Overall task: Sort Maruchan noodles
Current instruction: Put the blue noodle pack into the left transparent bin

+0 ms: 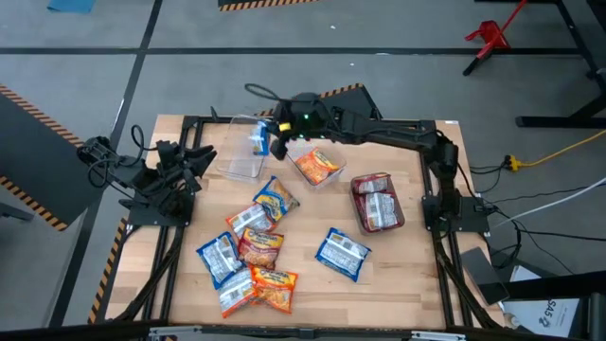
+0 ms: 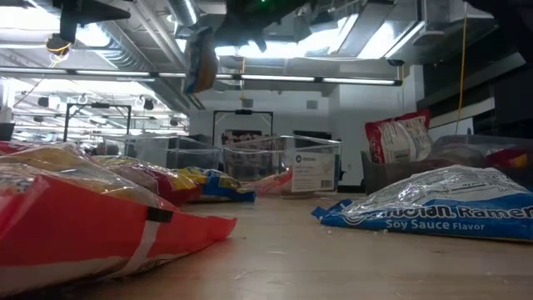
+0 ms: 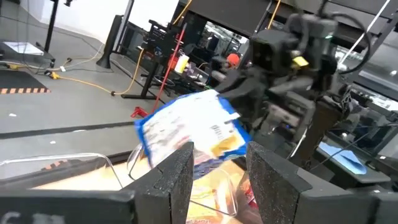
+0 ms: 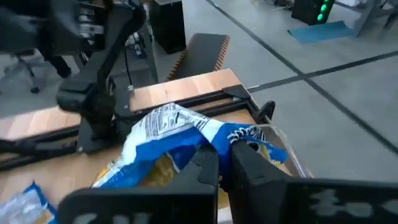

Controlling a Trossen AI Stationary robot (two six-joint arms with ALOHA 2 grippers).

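My right gripper (image 1: 269, 140) reaches over the table's far left part, shut on a blue-and-white noodle packet (image 1: 258, 138) above a clear bin (image 1: 239, 163). The low view shows that packet (image 2: 200, 60) hanging high over the table. Several other packets lie flat on the wood in the near middle: blue ones (image 1: 342, 253) (image 1: 218, 256), an orange one (image 1: 275, 287) and a red one (image 1: 260, 243). At the left edge my left gripper (image 1: 194, 159) waits, open (image 3: 219, 171), with nothing between its fingers. My right gripper pinches the blue-and-white packet by one crumpled edge (image 4: 214, 142) between its two fingers (image 4: 206, 167). The fingers come from the table's right side, slanting a little downward. The packet is lifted clear, and its free end (image 2: 200, 79) hangs below the fingers over the clear bin.
A second clear bin (image 1: 330, 182) holds an orange packet (image 1: 317, 166). A grey bin (image 1: 357, 180) at the right holds red-brown packets (image 1: 379, 206). Bare wood shows along the near right edge (image 1: 407, 284).
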